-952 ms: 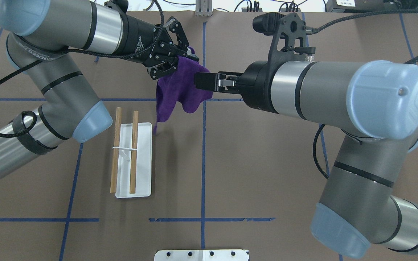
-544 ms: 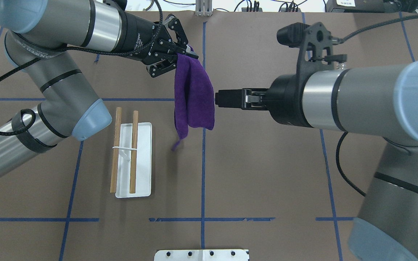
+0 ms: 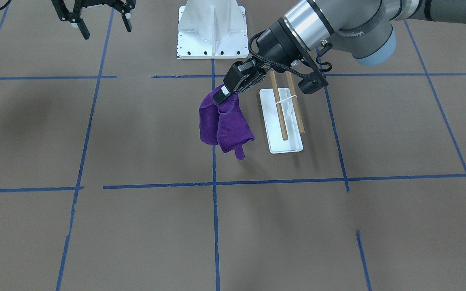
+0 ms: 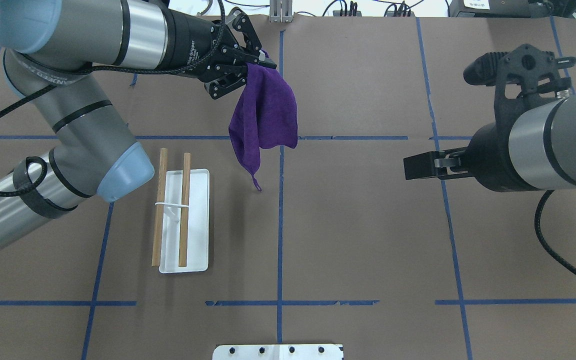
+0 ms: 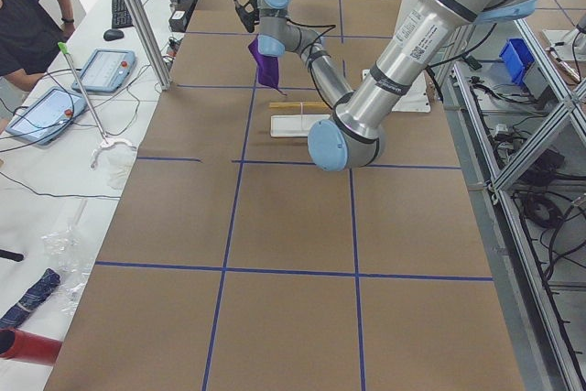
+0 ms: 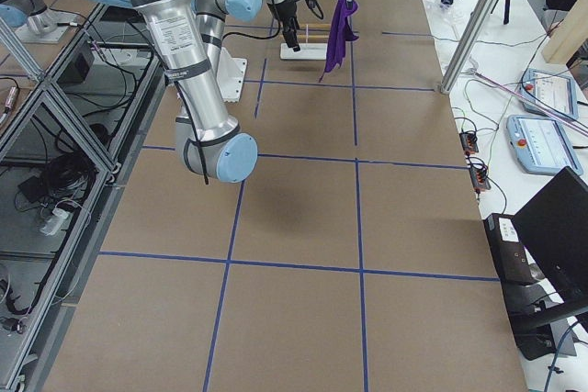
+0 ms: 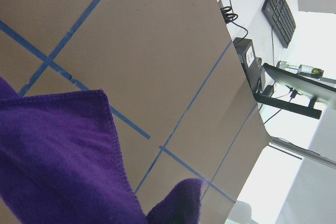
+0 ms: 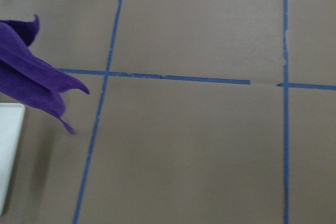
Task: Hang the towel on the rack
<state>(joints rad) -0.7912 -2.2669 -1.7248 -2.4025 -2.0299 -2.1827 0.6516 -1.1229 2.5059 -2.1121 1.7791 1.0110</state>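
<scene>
The deep-purple towel point(image 4: 268, 112) hangs from one corner in my left gripper point(image 4: 262, 63), which is shut on it above the table; its loop tag point(image 4: 256, 186) dangles low. It also shows in the front view point(image 3: 225, 125) under the left gripper point(image 3: 224, 93), and in the left wrist view point(image 7: 52, 166). The rack point(image 4: 197, 240), two wooden dowels point(image 4: 184, 210) on a white base, stands on the table nearer the robot and to the left of the towel; in the front view the rack point(image 3: 285, 146) is right of the towel. My right gripper point(image 3: 104, 25) is open, empty and far off.
The white robot pedestal point(image 3: 212, 28) stands at the near table edge point(image 4: 278, 351). Blue tape lines point(image 4: 280, 225) cross the brown table. A person point(image 5: 27, 16) and tablets point(image 5: 37, 114) are at the far side bench.
My right gripper has left the towel and drawn back far to the right. The towel now hangs from the left gripper alone and has swung a little.
</scene>
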